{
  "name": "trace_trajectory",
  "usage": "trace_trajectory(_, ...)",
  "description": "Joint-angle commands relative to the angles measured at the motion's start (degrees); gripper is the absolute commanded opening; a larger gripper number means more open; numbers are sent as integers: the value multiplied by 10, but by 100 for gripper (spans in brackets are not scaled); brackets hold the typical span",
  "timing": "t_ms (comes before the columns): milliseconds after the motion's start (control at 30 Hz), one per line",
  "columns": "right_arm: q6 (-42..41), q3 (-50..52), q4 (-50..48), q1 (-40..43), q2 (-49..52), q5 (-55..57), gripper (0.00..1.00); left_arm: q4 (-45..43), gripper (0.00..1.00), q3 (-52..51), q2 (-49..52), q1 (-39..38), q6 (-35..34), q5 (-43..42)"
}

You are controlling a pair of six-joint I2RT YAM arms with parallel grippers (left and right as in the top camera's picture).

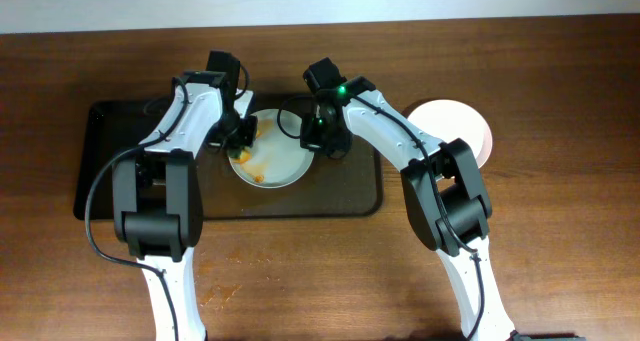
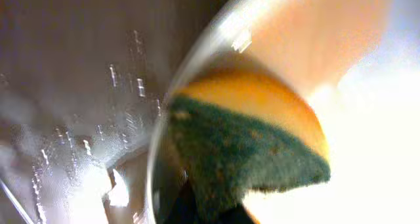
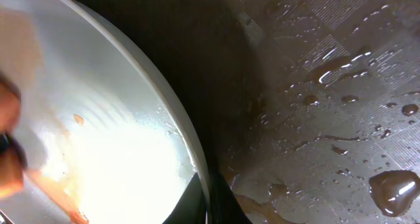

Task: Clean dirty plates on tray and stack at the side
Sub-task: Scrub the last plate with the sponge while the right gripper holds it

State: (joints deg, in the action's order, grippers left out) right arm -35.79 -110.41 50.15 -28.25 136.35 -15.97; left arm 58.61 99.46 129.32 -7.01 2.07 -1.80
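1. Overhead view, surface: a dark wooden table (image 1: 560, 251) is filling the frame, with a pale strip running along its far edge. A few orange spots (image 1: 225, 293) are lying on the wood near the left arm's base.
2. Overhead view, task things: the tray (image 1: 110, 161) is lying flat on the table, left of centre, its long axis running left to right. 1 dirty plate (image 1: 285, 161) is sitting inside the tray, right of its middle, face up with orange smears showing. It is round and has no long axis. A side plate (image 1: 455, 126) is resting on the bare wood just past the tray's right end.
3. Overhead view, claws: the left gripper (image 1: 240, 136) is working at the dirty plate's left rim, and the right gripper (image 1: 318, 139) is meeting its right rim.
4. Left wrist view (blurred): the claw is clamping a sponge (image 2: 243, 152), green face toward the camera and yellow layer behind. The sponge is pressing against the plate's rim, and the wet tray is glinting beside it.
5. Right wrist view: the right gripper's 2 fingers are pinching the plate's rim from both sides. The tray floor beside them is carrying brown droplets (image 3: 394, 191), and an orange streak (image 3: 59, 194) is crossing the plate's white inside.
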Motion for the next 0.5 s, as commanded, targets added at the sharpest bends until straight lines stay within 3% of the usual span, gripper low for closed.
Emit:
trace_trajectory(0,-5,4,0,2,1,7,4,50,0,-38,57,4,20,-22)
trace_trajectory(133,-5,4,0,2,1,4,4,76,0,-38,57,4,68,-168)
trace_trajectory(467,-5,4,0,2,1,5,4,-35,1,-38,57,4,68,-171)
